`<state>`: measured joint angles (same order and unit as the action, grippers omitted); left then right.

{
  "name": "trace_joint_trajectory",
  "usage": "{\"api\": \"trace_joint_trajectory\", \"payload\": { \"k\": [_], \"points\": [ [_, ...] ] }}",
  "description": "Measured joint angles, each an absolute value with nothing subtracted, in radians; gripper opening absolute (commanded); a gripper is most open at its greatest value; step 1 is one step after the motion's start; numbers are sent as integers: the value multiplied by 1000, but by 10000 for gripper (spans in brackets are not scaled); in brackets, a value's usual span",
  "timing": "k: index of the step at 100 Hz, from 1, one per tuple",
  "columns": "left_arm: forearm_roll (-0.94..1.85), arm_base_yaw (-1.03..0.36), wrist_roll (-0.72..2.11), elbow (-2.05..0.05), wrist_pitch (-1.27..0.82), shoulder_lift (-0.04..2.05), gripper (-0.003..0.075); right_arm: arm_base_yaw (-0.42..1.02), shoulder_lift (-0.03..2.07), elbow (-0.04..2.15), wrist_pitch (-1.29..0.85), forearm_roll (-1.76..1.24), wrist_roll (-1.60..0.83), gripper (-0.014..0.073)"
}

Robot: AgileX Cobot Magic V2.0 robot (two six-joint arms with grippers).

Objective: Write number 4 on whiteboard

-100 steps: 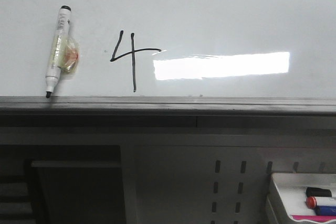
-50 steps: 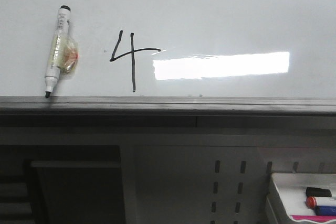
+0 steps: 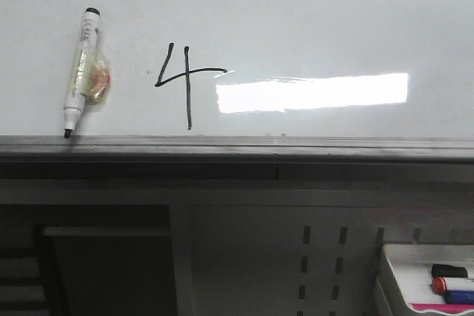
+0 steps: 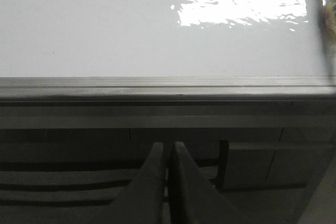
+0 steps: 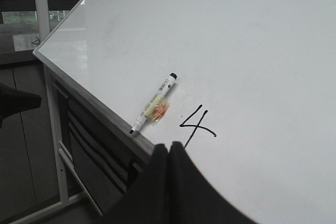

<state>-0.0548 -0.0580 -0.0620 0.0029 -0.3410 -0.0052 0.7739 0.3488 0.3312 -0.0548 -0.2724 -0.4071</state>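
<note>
The whiteboard [image 3: 296,12] fills the upper front view, with a grey rail [image 3: 237,147] along its lower edge. A black open-topped number 4 [image 3: 185,83] is drawn on it, left of a bright glare. A white marker [image 3: 78,72] with a yellowish wrap lies on the board left of the 4, tip down on the rail. The 4 [image 5: 195,124] and the marker [image 5: 154,109] also show in the right wrist view. My right gripper [image 5: 168,146] is shut and empty, held back from the board. My left gripper [image 4: 168,148] is shut and empty, below the rail. Neither gripper shows in the front view.
A grey perforated panel [image 3: 326,257] stands below the board. A white tray [image 3: 426,279] at the lower right holds a few markers with red, blue and black caps. A dark shelf opening [image 3: 96,257] lies at the lower left.
</note>
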Motion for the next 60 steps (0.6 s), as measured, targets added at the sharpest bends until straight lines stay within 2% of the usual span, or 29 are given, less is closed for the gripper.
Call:
{"api": "trace_joint_trajectory", "payload": {
  "k": [36, 60],
  "points": [
    [-55, -58, -62, 3, -341, -5, -20, 771, 349, 329, -43, -270, -393, -64],
    [-55, -58, -62, 3, -341, -5, -20, 631, 349, 329, -33, -43, -114, -64]
  ]
}}
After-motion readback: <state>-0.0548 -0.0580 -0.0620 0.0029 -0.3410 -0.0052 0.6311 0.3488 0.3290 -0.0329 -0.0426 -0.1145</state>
